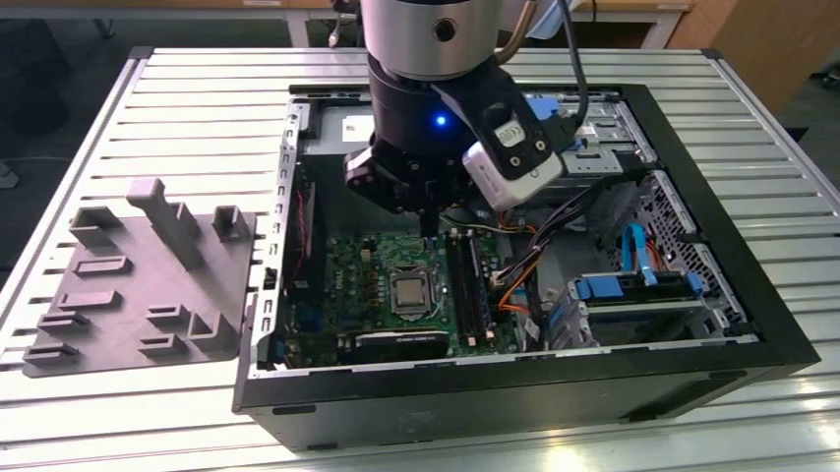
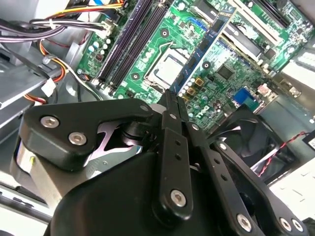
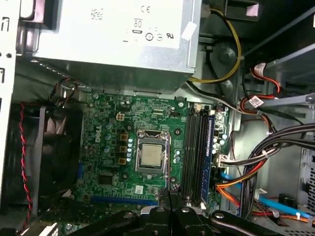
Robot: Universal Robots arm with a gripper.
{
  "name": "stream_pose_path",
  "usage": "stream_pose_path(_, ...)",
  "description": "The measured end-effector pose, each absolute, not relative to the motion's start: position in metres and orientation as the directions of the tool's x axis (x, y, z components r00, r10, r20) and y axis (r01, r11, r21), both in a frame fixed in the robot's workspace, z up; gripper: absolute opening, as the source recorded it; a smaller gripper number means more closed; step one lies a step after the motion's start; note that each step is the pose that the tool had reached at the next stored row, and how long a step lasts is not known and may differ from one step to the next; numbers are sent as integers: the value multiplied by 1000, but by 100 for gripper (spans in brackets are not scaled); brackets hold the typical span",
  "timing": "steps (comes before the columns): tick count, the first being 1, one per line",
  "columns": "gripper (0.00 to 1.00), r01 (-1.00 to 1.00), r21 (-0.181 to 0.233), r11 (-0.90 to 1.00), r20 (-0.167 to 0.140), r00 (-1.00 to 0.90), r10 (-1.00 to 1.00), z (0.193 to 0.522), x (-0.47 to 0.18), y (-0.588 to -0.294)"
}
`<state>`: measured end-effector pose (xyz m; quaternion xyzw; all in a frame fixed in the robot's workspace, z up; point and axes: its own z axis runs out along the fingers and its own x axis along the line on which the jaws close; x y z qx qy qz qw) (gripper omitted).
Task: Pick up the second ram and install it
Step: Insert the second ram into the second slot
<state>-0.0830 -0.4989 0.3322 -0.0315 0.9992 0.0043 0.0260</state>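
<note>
While the gripper (image 2: 172, 95) clamps the second ram (image 2: 206, 49) above the motherboard (image 3: 106, 162), the stick should stay parallel to the black slots (image 3: 193, 152) and seat evenly.

In the exterior view, a grey tray (image 1: 138, 285) lies at nine o'clock from the open case (image 1: 525, 403); a CPU (image 1: 411, 292) sits mid-motherboard (image 1: 352, 270).
</note>
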Motion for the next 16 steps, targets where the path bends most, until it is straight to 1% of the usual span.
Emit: stream_pose_path(16, 12, 76, 7, 997, -52, -996, 76, 332, -83, -499)
